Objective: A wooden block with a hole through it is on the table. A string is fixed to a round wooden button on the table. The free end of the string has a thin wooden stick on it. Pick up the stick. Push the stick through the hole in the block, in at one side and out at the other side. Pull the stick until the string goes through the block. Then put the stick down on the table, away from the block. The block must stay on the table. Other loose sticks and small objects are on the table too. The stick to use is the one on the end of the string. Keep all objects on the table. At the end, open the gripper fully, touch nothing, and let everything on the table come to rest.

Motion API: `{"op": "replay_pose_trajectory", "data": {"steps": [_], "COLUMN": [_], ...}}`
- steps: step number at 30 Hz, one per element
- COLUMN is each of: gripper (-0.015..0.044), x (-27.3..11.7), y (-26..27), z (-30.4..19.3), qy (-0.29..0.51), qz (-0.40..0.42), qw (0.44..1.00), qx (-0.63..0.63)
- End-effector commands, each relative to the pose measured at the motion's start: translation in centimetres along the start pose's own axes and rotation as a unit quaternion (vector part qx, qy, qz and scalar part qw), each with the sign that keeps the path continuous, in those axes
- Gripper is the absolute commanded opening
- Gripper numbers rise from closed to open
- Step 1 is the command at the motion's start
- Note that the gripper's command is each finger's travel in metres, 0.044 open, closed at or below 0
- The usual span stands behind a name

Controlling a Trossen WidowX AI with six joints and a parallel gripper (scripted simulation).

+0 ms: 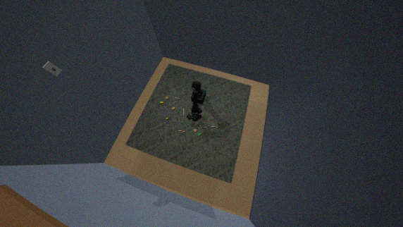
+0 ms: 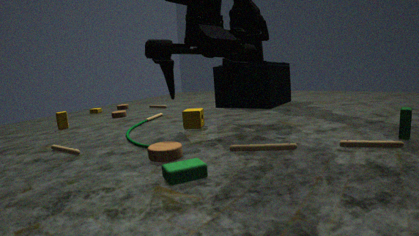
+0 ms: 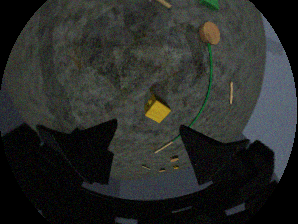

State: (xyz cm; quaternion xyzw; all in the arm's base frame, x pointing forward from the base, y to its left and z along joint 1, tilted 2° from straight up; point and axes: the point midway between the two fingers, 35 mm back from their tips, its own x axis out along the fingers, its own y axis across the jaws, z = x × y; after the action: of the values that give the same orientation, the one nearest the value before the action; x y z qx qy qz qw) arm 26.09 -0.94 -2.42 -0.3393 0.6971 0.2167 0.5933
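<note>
The yellow block sits on the table, with the hole's opening visible on one side. The round wooden button holds the green string, which curves around beside the block. The thin stick at its free end lies on the table, apart from the block. My gripper is open and empty, above the table near the block. In the exterior view only one finger shows clearly. The block is hidden under the arm in the top view.
Loose sticks lie around. A green piece lies in front of the button; another green piece stands at right. A yellow piece stands at left, with round pieces farther back.
</note>
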Motion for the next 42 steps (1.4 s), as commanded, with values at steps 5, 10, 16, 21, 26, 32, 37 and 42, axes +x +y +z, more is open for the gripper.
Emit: {"op": "replay_pose_trajectory", "data": {"steps": [5,10,16,21,26,32,37,42], "gripper": [0.0440,0.0440,0.0440,0.0440,0.0440,0.0361,0.0240,0.0240], "x": [-1.17,-1.17,-1.17,-1.17,-1.17,-1.12,-1.12,-1.10], "y": [-1.78,-1.78,-1.78,-1.78,-1.78,-1.74,-1.74,-1.72], "z": [0.04,0.04,0.04,0.04,0.04,-0.06,-0.06,-0.11], "qy": [-0.103,-0.103,-0.103,-0.103,-0.103,-0.103,-0.103,-0.101], "qz": [0.004,0.004,0.004,0.004,0.004,0.004,0.004,0.005], "qw": [0.936,0.936,0.936,0.936,0.936,0.936,0.936,0.937], "qx": [-0.336,-0.336,-0.336,-0.336,-0.336,-0.336,-0.336,-0.334]}}
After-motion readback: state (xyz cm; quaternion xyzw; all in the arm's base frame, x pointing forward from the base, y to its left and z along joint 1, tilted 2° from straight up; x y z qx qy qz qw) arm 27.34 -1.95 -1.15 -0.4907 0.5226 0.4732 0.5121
